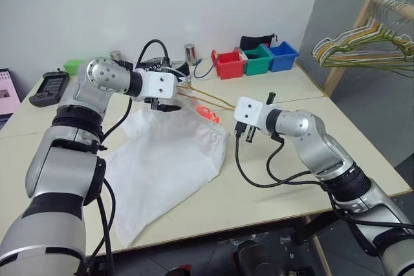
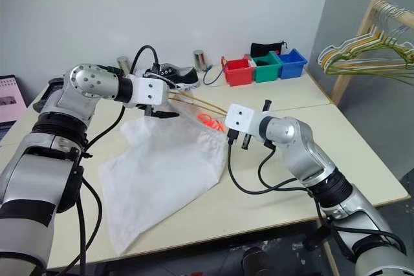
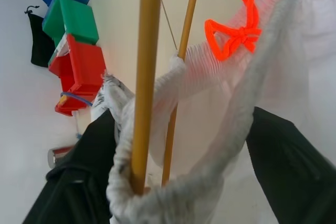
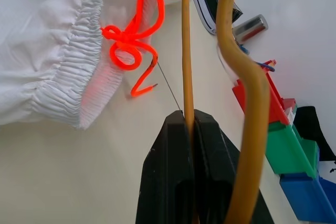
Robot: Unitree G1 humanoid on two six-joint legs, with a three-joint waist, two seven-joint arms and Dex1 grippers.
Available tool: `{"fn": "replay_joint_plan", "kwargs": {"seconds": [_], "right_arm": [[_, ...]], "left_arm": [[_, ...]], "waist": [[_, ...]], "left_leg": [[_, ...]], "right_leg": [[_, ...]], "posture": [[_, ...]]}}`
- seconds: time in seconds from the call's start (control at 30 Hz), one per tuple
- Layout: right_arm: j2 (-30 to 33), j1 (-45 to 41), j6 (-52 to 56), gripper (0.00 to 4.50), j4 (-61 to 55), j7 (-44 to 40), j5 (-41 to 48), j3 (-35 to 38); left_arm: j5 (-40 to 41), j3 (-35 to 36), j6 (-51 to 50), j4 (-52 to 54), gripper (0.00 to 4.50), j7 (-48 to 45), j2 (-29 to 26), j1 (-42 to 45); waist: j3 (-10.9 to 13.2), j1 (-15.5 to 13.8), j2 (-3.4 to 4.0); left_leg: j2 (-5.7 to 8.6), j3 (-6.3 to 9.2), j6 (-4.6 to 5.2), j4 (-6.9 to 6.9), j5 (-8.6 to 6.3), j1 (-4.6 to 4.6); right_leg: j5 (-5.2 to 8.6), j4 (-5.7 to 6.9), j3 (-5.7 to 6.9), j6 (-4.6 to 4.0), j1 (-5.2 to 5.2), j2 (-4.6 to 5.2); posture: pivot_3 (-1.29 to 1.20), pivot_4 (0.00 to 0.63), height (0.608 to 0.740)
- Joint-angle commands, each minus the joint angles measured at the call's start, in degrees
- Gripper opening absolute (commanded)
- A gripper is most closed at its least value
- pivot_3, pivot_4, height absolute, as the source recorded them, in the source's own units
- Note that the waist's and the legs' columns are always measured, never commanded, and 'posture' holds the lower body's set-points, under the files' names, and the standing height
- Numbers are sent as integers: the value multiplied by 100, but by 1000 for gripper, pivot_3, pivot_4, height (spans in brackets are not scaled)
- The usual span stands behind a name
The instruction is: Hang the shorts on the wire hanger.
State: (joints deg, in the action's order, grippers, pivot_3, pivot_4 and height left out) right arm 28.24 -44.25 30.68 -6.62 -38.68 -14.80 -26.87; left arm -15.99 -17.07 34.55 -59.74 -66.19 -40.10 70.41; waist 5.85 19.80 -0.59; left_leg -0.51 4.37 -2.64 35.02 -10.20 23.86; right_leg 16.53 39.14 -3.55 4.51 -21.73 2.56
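Right end effector (image 4: 190, 129) pinched tight on the wire hanger (image 4: 186, 51); left end effector (image 3: 173, 171) spread around the shorts (image 1: 168, 159) waistband, over the worktop (image 1: 272, 185).

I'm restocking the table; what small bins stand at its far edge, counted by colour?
Red bin: 1
Green bin: 1
Blue bin: 1
Total: 3
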Motion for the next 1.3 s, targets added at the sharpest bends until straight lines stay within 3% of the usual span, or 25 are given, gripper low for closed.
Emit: {"fn": "replay_joint_plan", "kwargs": {"seconds": [0.03, 0.27, 0.47, 0.73, 0.77, 1.13, 1.3], "right_arm": [[-152, -214, -133, 0, -451, 55, -6, 278], [-192, -139, -41, 0, -588, -10, 19, 360], [-211, -116, 122, 0, -680, -102, 118, 437], [-187, -53, 476, 0, -841, -524, 383, 556], [-185, -57, 537, 495, -866, -576, 425, 586], [0, -156, 592, 2827, -815, -641, 472, 642], [159, -158, 709, 2827, -822, -659, 341, 584]], "left_arm": [[-25, 46, 116, -64, 2693, 184, 90, 257], [-74, 30, 186, -180, 1158, 289, 148, 352], [-77, 47, 190, -190, 119, 290, 166, 362], [-23, 95, 80, -146, 39, 252, 167, 310], [-1, 104, 47, -132, 38, 212, 165, 290], [-17, 101, -24, -95, 38, 156, 122, 224], [-23, 91, -33, -58, 38, 132, 114, 216]], "waist": [[-1, 35, -1], [-2, 90, -3], [-2, 117, -3], [-3, 120, -4], [-3, 121, -5], [-9, 224, -14], [-9, 244, -14]], "left_leg": [[0, 0, 0, 0, 0, 0], [3, 2, 0, 0, 1, 0], [3, 2, 0, 1, 2, -3], [4, 4, 0, 9, 8, -5], [4, 5, 0, 11, 8, -5], [5, 14, -5, 12, 25, -7], [6, 15, -4, 13, 26, -9]], "right_leg": [[0, 0, 0, 0, 0, 0], [0, 0, 1, 0, 1, 3], [0, 9, 1, 0, 1, 3], [0, 32, 1, 1, 0, 3], [0, 34, 1, 1, 0, 3], [0, 53, 10, 1, -1, 5], [0, 59, 11, 1, -1, 5]], "posture": [[-287, 0, 740], [-301, 0, 740], [-301, 0, 740], [-301, 0, 740], [-301, 0, 740], [-300, 0, 740], [-294, 0, 740]]}}
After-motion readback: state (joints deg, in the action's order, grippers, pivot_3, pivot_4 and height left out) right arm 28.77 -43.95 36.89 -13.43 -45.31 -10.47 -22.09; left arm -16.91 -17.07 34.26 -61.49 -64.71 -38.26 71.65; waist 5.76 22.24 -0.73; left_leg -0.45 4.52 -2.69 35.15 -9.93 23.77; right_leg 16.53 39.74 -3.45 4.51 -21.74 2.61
